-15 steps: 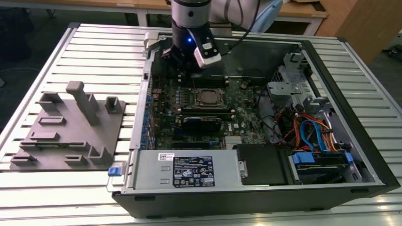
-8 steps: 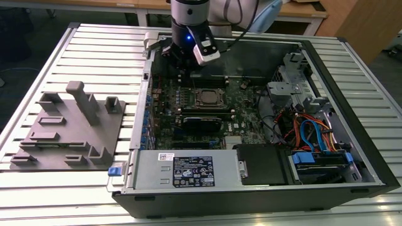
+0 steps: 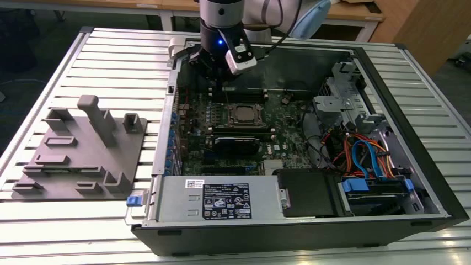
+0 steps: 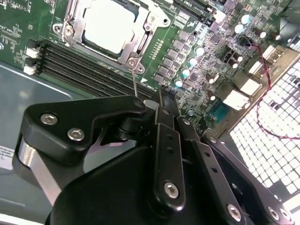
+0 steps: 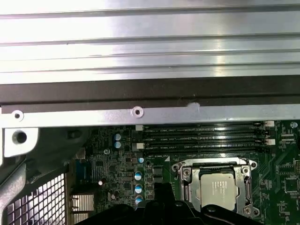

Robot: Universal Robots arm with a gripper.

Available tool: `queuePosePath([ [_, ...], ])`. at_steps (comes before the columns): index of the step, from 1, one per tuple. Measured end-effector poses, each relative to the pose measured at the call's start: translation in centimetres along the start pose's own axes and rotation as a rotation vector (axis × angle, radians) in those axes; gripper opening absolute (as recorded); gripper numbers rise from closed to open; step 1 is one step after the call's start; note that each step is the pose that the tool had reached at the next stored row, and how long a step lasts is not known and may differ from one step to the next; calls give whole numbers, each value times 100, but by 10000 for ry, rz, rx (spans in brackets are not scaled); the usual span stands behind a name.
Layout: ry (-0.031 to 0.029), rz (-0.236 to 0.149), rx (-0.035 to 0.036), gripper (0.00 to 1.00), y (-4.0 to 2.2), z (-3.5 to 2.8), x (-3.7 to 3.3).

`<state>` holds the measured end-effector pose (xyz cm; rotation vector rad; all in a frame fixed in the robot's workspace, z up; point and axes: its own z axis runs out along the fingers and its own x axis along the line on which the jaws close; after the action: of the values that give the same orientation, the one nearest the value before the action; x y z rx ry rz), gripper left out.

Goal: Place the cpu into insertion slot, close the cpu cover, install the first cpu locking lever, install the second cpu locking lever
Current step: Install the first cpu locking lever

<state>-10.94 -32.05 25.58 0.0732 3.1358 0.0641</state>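
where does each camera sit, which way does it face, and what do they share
Exterior view: off the arm, raised, looking down into the open computer case on the slatted table; the arm and gripper show at its far side.
First wrist view: on the wrist, facing across the motherboard toward the slatted table; a dark part of the gripper shows.
Second wrist view: on the wrist behind the gripper, looking past it at the motherboard.
Shared: all three see the cpu.
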Motion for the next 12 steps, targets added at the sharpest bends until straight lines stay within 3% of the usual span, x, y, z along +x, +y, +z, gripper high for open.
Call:
queuePosePath([
  [12,1,-23,0,10,54,2,2],
])
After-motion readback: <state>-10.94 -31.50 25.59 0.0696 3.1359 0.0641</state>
